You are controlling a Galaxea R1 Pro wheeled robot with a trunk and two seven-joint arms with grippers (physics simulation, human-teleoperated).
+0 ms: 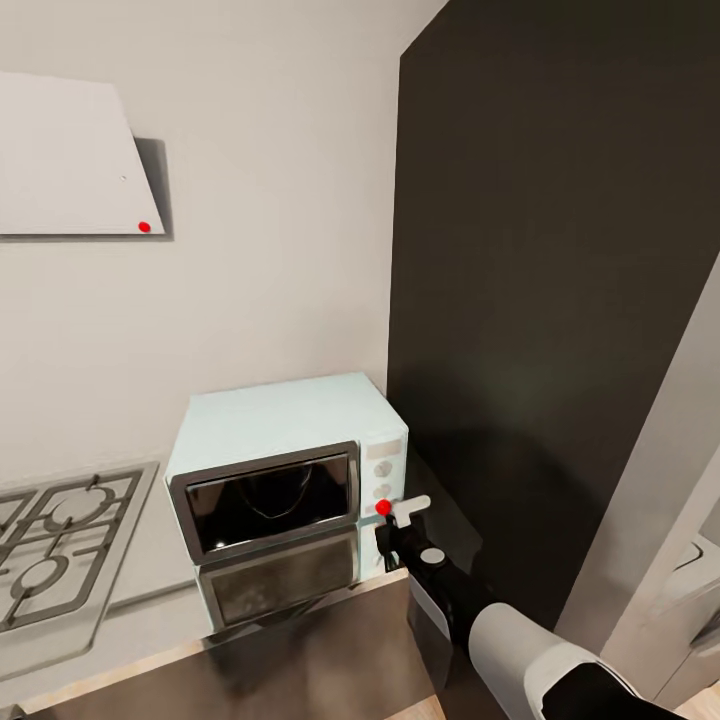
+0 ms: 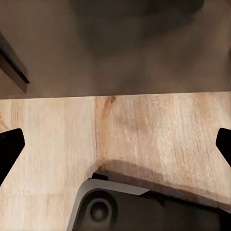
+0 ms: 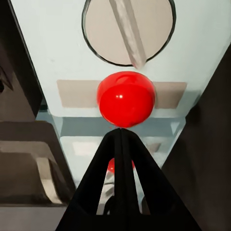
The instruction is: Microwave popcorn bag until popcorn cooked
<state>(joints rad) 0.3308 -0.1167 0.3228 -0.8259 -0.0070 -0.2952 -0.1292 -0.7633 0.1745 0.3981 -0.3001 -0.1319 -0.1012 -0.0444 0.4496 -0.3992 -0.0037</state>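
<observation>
Right arm: reaches forward to the microwave
Right end effector: clenched, tip at the red dot
Left end effector: released over wood floor

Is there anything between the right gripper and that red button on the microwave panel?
Nothing visible. The right gripper, fingers together, has its tip at the red button on the microwave panel, just below a round knob. Contact cannot be confirmed.
</observation>
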